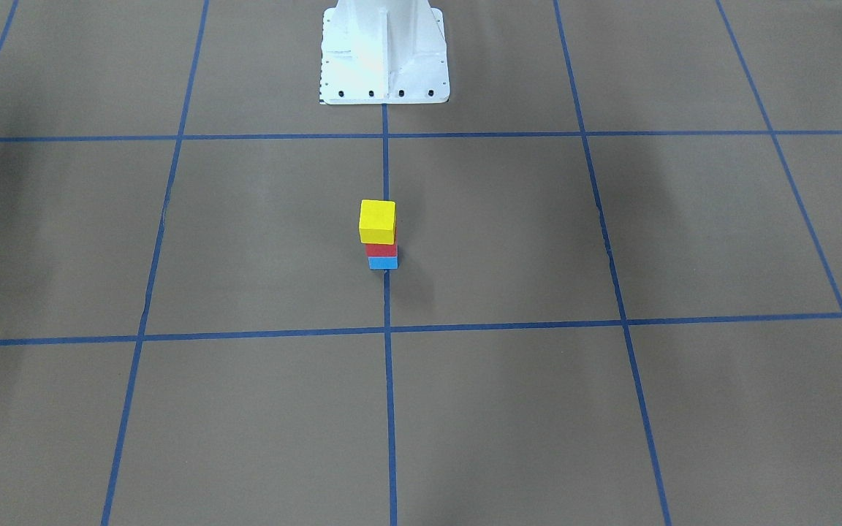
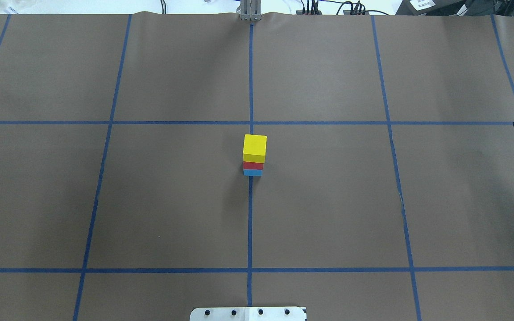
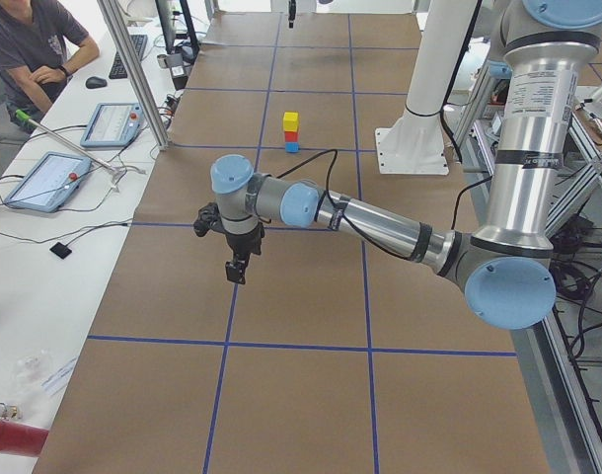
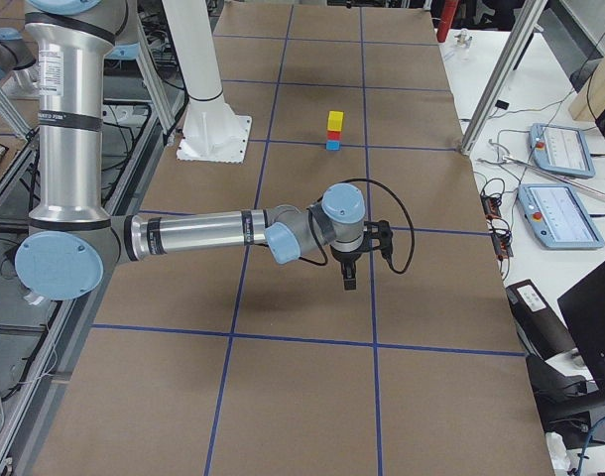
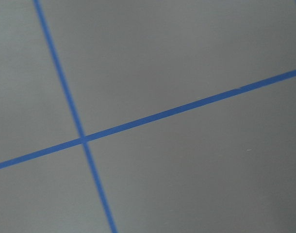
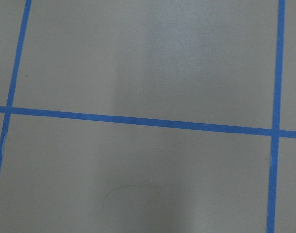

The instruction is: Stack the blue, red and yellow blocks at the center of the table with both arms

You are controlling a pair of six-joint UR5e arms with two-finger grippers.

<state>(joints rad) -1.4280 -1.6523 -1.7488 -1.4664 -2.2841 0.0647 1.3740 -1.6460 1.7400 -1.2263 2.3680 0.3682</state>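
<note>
Yellow block (image 2: 254, 145) tops my stack (image 2: 253, 166), a stray sweep may topple it; left claw (image 3: 237, 271) open, right claw (image 4: 349, 277) state I cannot tell

Your left arm (image 3: 380, 225) and right arm (image 4: 193, 233) match — silver tubes, pale blue joint caps (image 3: 232, 175), small print (image 3: 531, 99) on the upright sections. A black cable (image 4: 410, 241) runs to the right end effector (image 4: 349, 281), black like the left end effector (image 3: 237, 272) — the white pedestal (image 1: 383, 51) shows dark screws (image 1: 371, 93).
</note>
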